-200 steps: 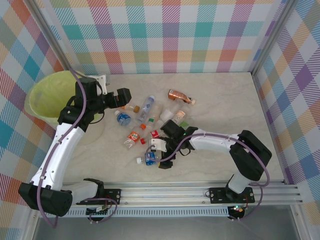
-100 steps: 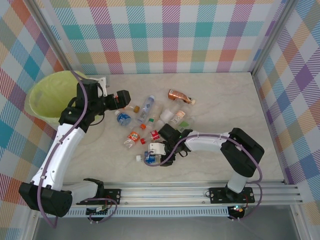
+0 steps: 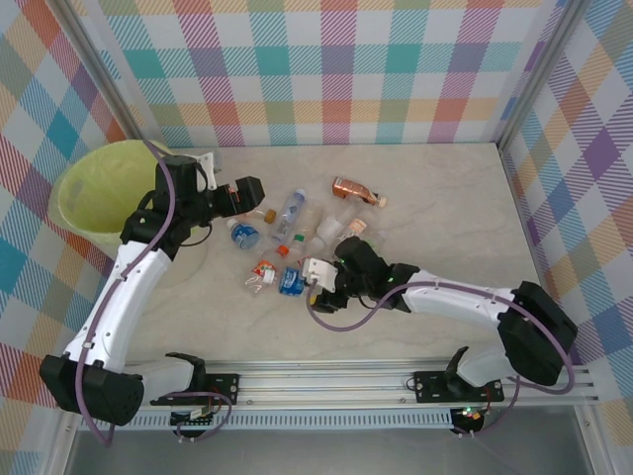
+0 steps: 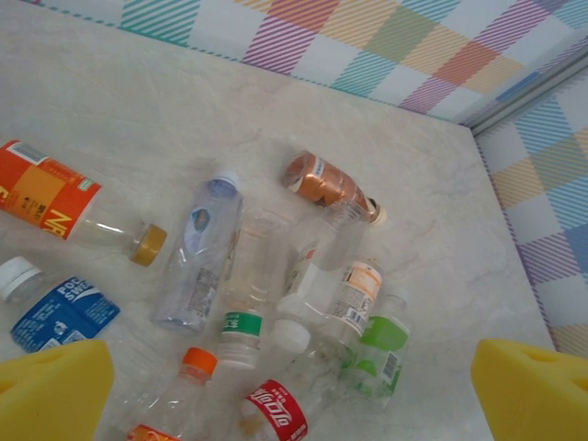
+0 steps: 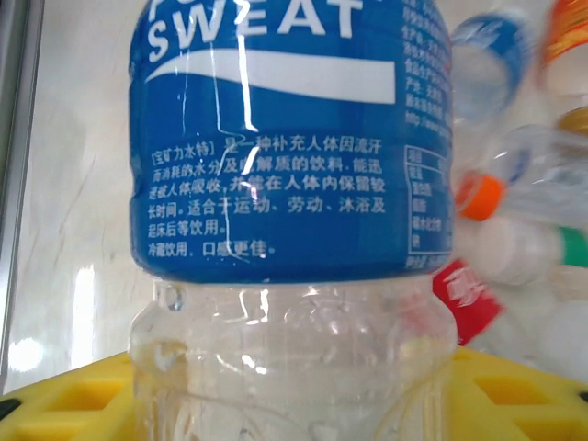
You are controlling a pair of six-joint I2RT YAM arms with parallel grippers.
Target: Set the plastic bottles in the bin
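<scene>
The right fingers (image 5: pixel 64 404) are closed on a blue-labelled bottle (image 5: pixel 285 138), pinching its clear ribbed part, so that the label with the white word "SWEAT" stands out past the fingertips. Just beyond this bottle and to the right of the fingers lie an orange-capped bottle (image 5: pixel 480 195), a red-labelled bottle (image 5: pixel 464 299) and a bottle with a green band (image 5: pixel 528 253), crowded together on the pale marbled worktop (image 5: pixel 73 165).

The left fingers (image 4: pixel 50 390) are spread wide with nothing between them, hovering over the worktop. Straight ahead of them the rest of the plastic bottles lie on their sides in a loose heap: a clear one with a pale blue cap (image 4: pixel 197 266), a green-labelled one (image 4: pixel 378 354) nearer the right fingertip and a brown one (image 4: pixel 322 181) farthest out. Off to the left of the left fingertip lie an orange-labelled bottle with a gold cap (image 4: pixel 46 193) and a second blue-labelled one with a white cap (image 4: pixel 60 312).

The bin (image 3: pixel 74 213), lined with its yellow-green bag, stands behind the left fingers at the side of their arm, well apart from the right fingers and their bottle.
</scene>
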